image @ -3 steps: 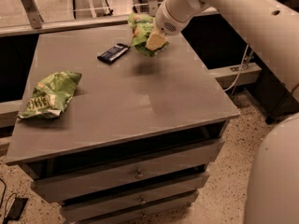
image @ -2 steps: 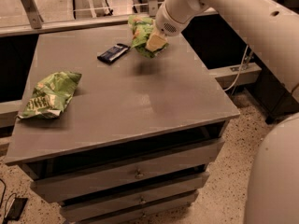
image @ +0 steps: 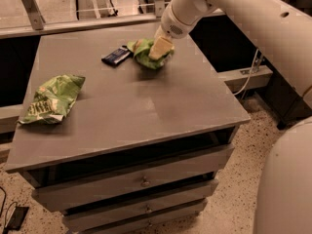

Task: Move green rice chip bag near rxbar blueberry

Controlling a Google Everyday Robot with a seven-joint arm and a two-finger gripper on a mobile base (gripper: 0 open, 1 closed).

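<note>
The green rice chip bag (image: pixel 144 55) is seen just under the open gripper (image: pixel 160 48) at the far side of a grey table (image: pixel 146 106). The crumpled pouch is partly hidden by a pale finger (image: pixel 162 44) seen across its right part, and the jaws are opened wide. Whether the bag is touching the tabletop cannot be told.

The rxbar blueberry (image: pixel 116 56) is laid flat just beside the bag, to its left, with the bag's edge overlapping the bar's end in view.

The gripper is carried by a white arm (image: pixel 234 9) that is stretched in from the upper right. A second green bag (image: pixel 52 99), marked with yellowish lettering, is left lying near the table's left edge, well apart from the bar and the gripper.

Drawers (image: pixel 141 182) are set into the front of the table, above a speckled floor (image: pixel 234 199).
</note>
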